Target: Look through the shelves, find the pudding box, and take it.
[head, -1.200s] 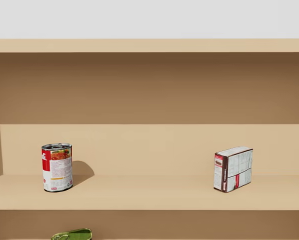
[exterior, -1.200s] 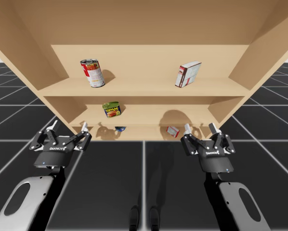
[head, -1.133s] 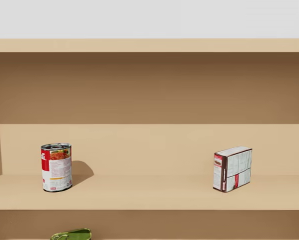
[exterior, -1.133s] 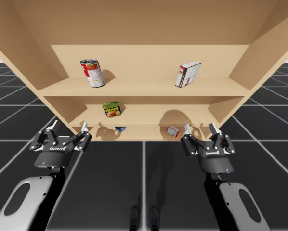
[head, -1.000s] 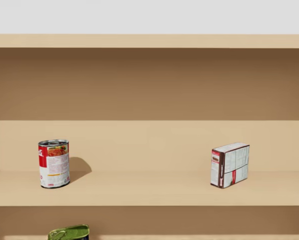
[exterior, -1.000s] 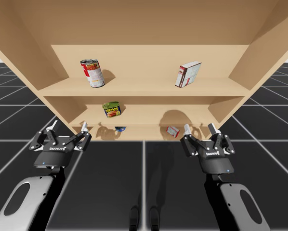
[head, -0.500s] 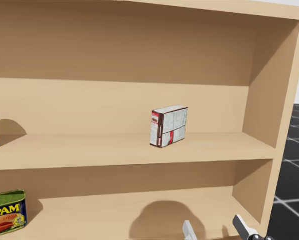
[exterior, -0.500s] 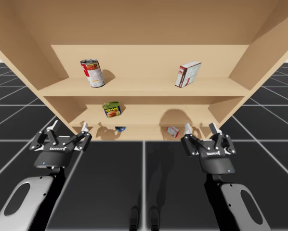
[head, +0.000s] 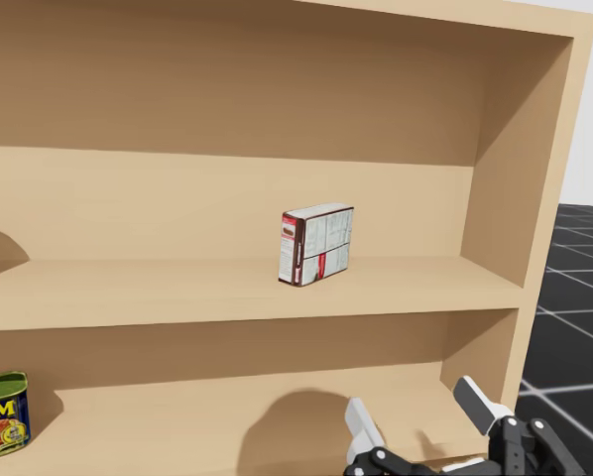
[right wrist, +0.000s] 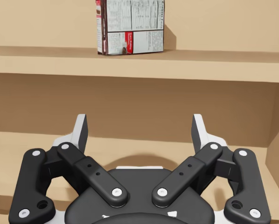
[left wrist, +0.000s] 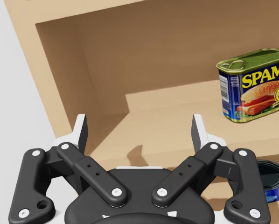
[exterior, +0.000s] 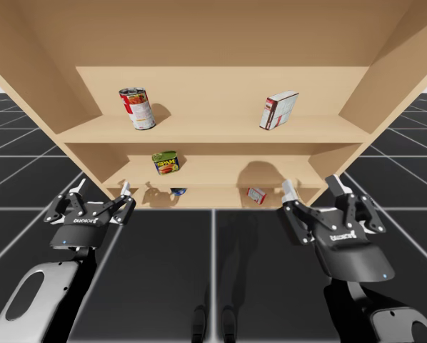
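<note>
The pudding box (exterior: 279, 109), white with a dark brown and red side, stands upright on the upper shelf (exterior: 213, 132) towards its right end. In the head view the pudding box (head: 316, 244) sits mid-shelf. My right gripper (exterior: 312, 187) hangs open in front of the lower shelves, below the box and slightly right of it. From the right wrist, the pudding box (right wrist: 130, 27) is ahead of and well above the open right gripper (right wrist: 139, 128). My left gripper (exterior: 101, 189) is open at the shelf unit's lower left, holding nothing.
A red can (exterior: 137, 108) stands on the upper shelf at left. A blue and green tin (exterior: 166, 162) sits on the middle shelf. A flat blue can (exterior: 178, 191) and a small red box (exterior: 256, 194) lie on the bottom shelf. The unit's right wall (head: 520, 198) is close by.
My head has turned right and down, so the red can has left the head view. My right gripper has risen and shifted right. The left arm has stayed still.
</note>
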### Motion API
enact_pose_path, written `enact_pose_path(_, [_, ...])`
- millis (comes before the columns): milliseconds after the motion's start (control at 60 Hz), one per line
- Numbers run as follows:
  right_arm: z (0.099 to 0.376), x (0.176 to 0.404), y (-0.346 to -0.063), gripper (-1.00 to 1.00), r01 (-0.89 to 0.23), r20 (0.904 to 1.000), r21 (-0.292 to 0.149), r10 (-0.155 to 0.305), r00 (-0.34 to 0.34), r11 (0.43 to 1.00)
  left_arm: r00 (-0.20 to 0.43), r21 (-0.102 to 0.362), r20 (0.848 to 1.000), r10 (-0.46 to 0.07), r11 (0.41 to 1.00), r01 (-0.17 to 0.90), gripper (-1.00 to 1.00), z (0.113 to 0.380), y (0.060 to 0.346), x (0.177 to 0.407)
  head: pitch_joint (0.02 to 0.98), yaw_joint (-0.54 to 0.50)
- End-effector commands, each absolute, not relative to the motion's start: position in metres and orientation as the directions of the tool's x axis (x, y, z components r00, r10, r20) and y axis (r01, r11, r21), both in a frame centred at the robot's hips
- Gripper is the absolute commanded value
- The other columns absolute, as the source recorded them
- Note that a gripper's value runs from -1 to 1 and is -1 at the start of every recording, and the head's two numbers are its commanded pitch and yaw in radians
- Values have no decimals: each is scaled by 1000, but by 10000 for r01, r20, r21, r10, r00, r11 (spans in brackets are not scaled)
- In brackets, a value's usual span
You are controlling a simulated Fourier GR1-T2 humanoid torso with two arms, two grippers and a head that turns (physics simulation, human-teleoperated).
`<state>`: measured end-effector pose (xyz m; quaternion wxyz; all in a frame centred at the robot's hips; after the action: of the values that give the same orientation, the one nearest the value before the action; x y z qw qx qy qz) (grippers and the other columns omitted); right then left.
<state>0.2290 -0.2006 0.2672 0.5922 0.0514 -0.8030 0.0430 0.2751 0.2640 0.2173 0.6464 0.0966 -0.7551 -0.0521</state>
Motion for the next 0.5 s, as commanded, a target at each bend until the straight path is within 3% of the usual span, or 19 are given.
enact_pose_path(17, [308, 211, -191, -1000, -1575, 9463, -601, 61, -3232, 9857, -1434, 2043, 9662, -2141, 9756, -797, -1000, 217, 265, 275, 265, -248])
enact_pose_path(233, [342, 210, -185, -1000, -1458, 9355, -1012, 443, -3504, 9841, -1420, 2056, 9661, -2156, 9752, -817, -1000, 217, 266, 276, 270, -253])
enact_pose_path(317, [350, 214, -180, -1000, -1704, 9436, -1044, 434, -3282, 9798, -1422, 2064, 9659, -2163, 9751, -809, -1000, 217, 266, 276, 269, -254])
enact_pose_path(400, [359, 221, -176, -1000, -2166, 9578, -742, 91, -2874, 9734, -1436, 2075, 9655, -2171, 9751, -788, -1000, 217, 266, 276, 267, -255])
enact_pose_path(500, [366, 229, -172, -1000, -2266, 9622, -772, 130, -2721, 9709, -1429, 2090, 9653, -2185, 9748, -782, -1000, 217, 266, 276, 265, -255])
